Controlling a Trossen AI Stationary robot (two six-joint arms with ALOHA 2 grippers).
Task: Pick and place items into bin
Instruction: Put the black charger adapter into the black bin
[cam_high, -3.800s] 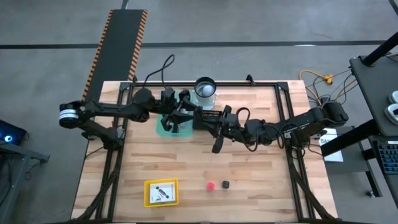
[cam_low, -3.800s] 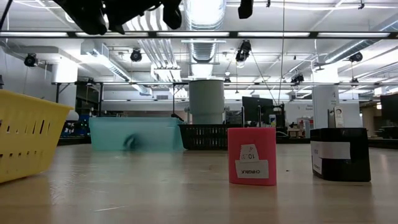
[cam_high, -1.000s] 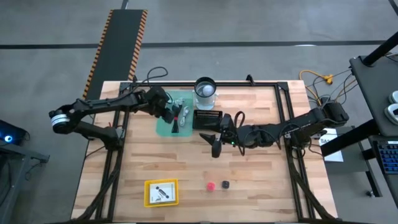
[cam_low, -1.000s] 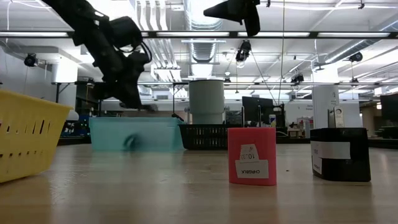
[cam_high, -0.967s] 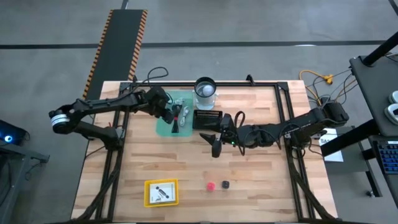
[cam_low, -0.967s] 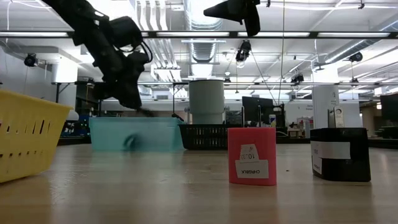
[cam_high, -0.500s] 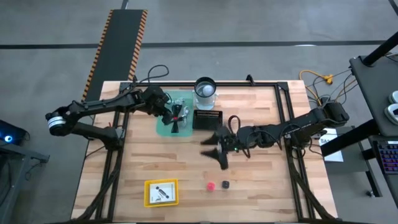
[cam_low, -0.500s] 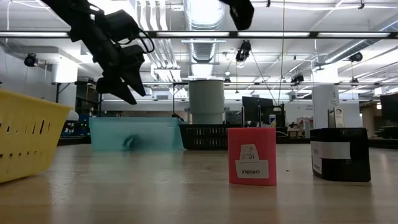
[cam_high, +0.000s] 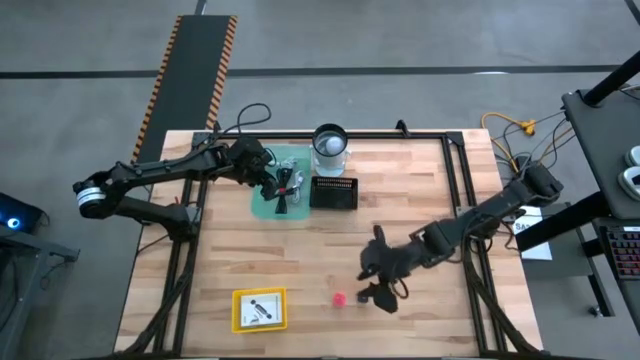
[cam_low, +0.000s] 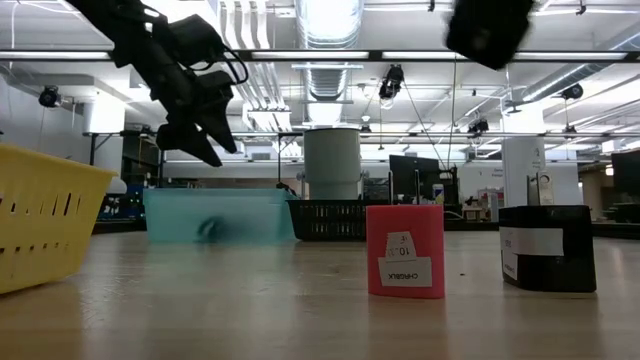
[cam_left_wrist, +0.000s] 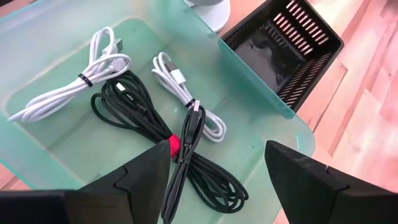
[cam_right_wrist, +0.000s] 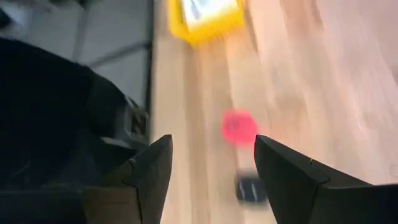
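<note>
Left wrist view: black cable (cam_left_wrist: 180, 155) lies lengthwise in teal bin (cam_left_wrist: 273, 106); left fingers (cam_left_wrist: 298, 177) spread, right fingers (cam_right_wrist: 152, 171) spread.

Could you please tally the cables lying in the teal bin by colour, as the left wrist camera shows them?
White cables: 2
Black cables: 2
Total: 4 cables in the teal bin
</note>
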